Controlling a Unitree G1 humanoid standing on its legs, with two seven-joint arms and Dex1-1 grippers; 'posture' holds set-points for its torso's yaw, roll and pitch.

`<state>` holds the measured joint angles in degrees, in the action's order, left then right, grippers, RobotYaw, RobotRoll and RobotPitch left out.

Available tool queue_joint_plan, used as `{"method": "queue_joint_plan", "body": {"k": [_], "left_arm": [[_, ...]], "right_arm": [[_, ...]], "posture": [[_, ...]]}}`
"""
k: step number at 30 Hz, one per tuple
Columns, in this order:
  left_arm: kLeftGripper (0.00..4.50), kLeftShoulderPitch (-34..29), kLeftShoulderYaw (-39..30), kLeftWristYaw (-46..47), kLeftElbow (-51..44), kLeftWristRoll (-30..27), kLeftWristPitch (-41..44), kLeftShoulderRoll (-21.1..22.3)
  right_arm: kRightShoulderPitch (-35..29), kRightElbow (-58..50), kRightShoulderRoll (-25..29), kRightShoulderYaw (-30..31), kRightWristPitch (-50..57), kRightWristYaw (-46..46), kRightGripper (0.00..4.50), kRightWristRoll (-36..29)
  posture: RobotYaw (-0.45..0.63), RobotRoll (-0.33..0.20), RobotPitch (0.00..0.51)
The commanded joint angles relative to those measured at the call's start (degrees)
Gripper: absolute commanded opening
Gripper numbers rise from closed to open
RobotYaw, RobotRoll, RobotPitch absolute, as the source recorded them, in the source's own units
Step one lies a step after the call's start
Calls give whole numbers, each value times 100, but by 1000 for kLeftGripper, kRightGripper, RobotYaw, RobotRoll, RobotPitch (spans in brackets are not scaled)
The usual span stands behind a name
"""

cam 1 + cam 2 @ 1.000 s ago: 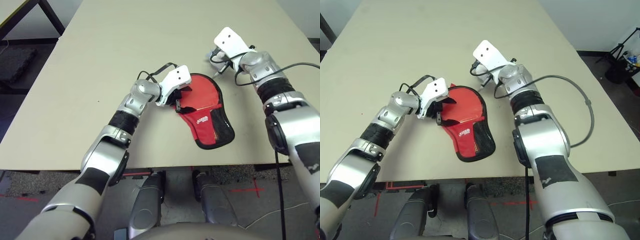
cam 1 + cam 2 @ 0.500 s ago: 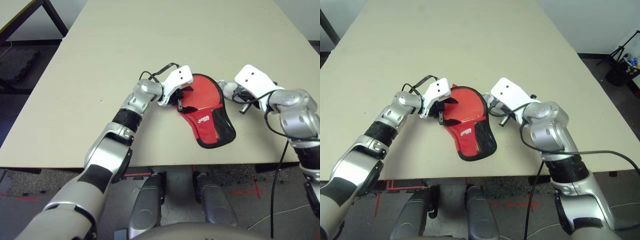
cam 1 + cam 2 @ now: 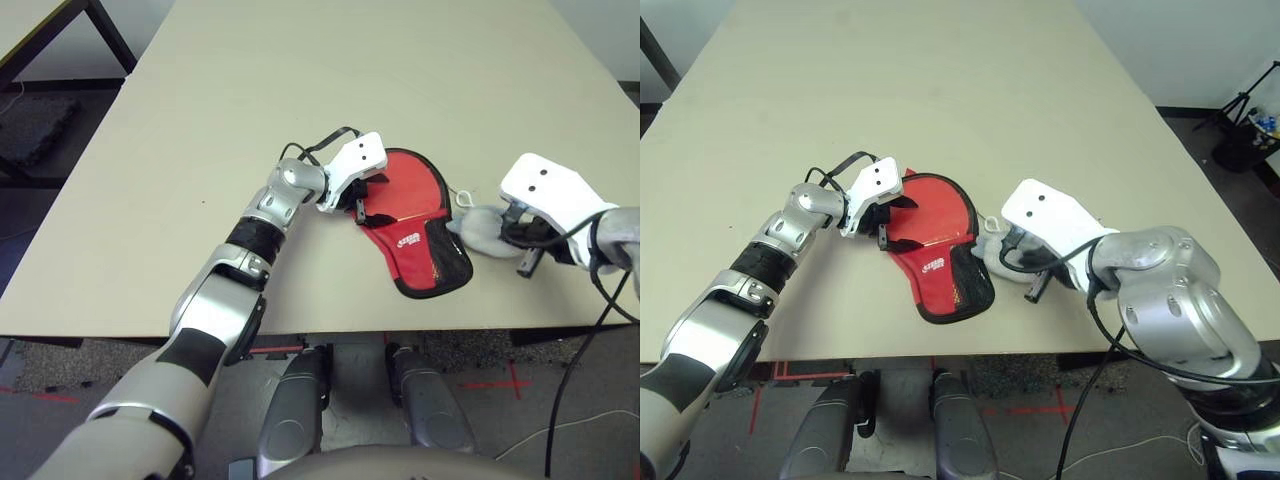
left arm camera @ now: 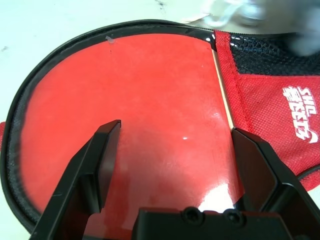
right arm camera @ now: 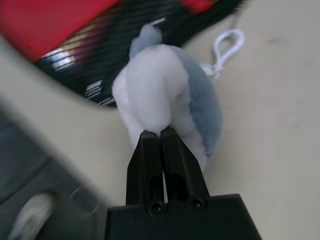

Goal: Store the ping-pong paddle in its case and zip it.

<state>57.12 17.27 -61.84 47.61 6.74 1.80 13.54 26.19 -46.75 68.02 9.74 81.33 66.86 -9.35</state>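
The case (image 3: 412,235) lies flat on the table, a red pouch with a black zipper rim, mesh pocket and white logo. Through its clear side I see the ping-pong paddle's red face (image 4: 150,100); the handle is hidden inside. My left gripper (image 3: 365,195) rests open on the round end, its fingers spread wide over the clear side in the left wrist view (image 4: 176,129). To the right of the case's narrow end lies the grey-white pom-pom (image 3: 478,230), and my right gripper (image 3: 502,233) is shut on its fluff (image 5: 170,95).
A white cord loop (image 5: 225,42) trails from the pom-pom toward the case rim. The table's front edge (image 3: 300,328) runs just below the case and my right gripper. The beige tabletop (image 3: 350,70) stretches far behind.
My right gripper swung from the far side of the case around its right edge to the near right, bringing the pom-pom with it. The left gripper stayed on the case.
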Motion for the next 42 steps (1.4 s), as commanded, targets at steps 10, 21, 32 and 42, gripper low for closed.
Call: {"method": "queue_joint_plan", "body": {"k": [10,21,32,42], "left_arm": [[4500,-150,266,94,464,328,25,-8],[4500,-149,261,94,486,335,15,-6],[4500,-185,208,59,306,279,88,70],[4500,-335,149,79,1,233,250,231]], "right_arm": [[-795,-656,1594,-503,-629,644,13,-1791],[-1142,-745,1740,-808,-752,277,13,-2452],[891,1133,858,-851,292,75,1755,-3415],[2834,3571,-126,-1111,604,-914,4466,-3065]], "posture": [[-163,0,231],[-164,0,230],[-141,0,225],[-116,0,226]]}}
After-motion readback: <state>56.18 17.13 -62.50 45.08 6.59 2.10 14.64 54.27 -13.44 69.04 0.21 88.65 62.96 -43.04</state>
